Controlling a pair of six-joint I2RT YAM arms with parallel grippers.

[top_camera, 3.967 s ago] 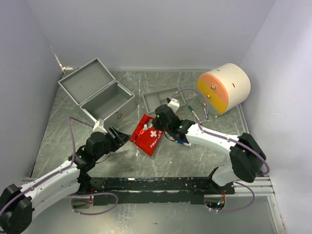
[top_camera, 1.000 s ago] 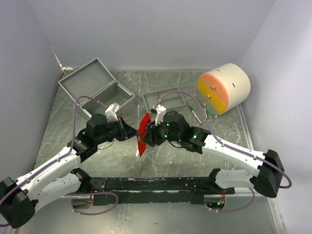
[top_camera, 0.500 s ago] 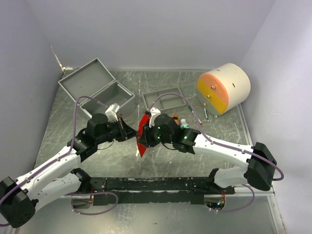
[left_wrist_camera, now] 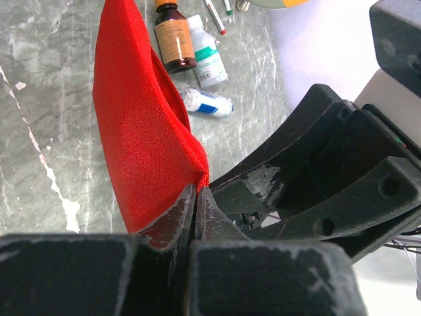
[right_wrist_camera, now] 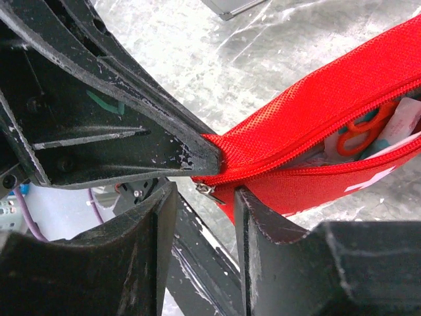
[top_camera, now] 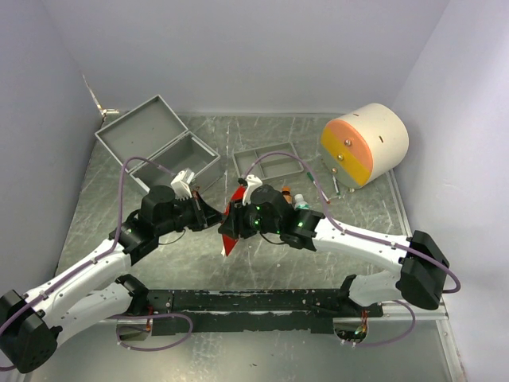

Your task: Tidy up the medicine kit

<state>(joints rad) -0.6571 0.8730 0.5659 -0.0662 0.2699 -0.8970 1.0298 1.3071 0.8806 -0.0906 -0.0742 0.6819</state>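
1. The red first-aid pouch [top_camera: 227, 243] stands on edge between the two wrists, and every place below is given from it.
2. The left gripper [left_wrist_camera: 195, 197] is clamped on the pouch [left_wrist_camera: 141, 131] at its lower corner, its tips pressed together on the red fabric right at the end of the zip.
3. The right gripper [right_wrist_camera: 204, 197] faces that same corner from the other side. Its jaws stand apart with the small metal zipper pull [right_wrist_camera: 207, 191] in the gap between them, and neither finger clearly touches it.
4. The relation that matters: the zip's long axis runs from the pull, away from the left grip, towards the pouch's far end. Along it the mouth gapes, showing orange scissor handles [right_wrist_camera: 358, 135] inside.
5. My reading is that the left arm anchors the pouch while the right works the zip; closing on the pull first looks necessary.
6. The medicine kit [top_camera: 143, 131] sits well apart from the pouch, beyond it and to the left, its lid thrown back. The left arm is the nearer one to it.
7. A brown bottle [left_wrist_camera: 174, 36], a white bottle [left_wrist_camera: 207, 56] and a small tube [left_wrist_camera: 207, 104] lie on the table to the right of the pouch, outside the kit.
8. The divided tray [top_camera: 270, 163] lies beyond the pouch, to the right of the kit.
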